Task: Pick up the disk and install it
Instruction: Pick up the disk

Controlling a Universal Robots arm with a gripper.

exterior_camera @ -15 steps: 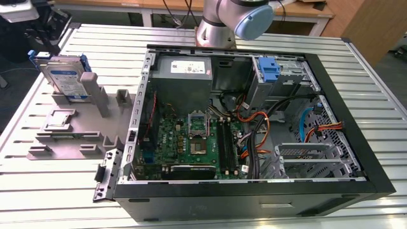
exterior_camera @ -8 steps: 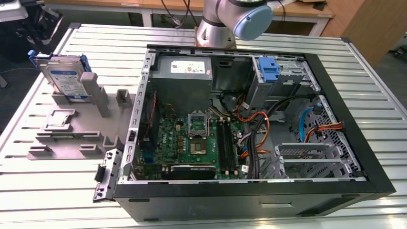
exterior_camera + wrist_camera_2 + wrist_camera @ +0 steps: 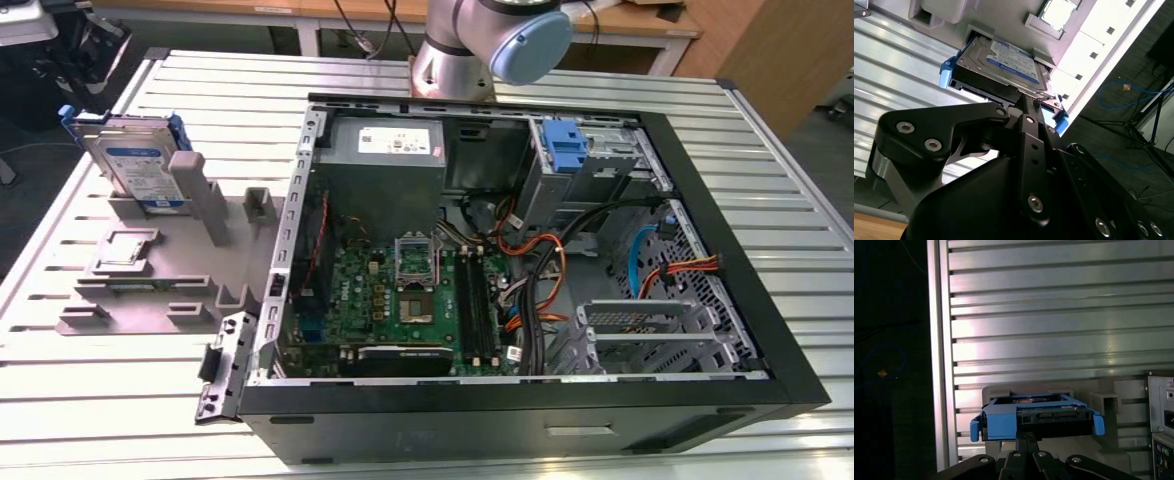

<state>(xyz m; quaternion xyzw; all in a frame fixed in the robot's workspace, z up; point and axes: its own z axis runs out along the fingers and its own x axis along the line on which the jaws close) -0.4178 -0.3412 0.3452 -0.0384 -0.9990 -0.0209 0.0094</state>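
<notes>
The disk (image 3: 140, 165), a silver-grey drive with a white-and-blue label in a bright blue carrier, stands on edge in a grey holder (image 3: 147, 275) at the exterior view's left, and nothing touches it there. Both wrist views look at the disk (image 3: 1004, 62) (image 3: 1036, 415) end-on along my black gripper (image 3: 1026, 100) (image 3: 1026, 436). Its slim fingers lie pressed together, shut, with nothing between them. Their tips point at the carrier's near edge; I cannot tell whether they touch it.
An open black computer case (image 3: 787, 330) lies across the slatted metal table (image 3: 160, 420), with motherboard, cables and a power supply (image 3: 380, 145) inside. A blue bracket (image 3: 567, 150) sits in the drive bay at the back. The arm's base (image 3: 454, 60) stands behind the case.
</notes>
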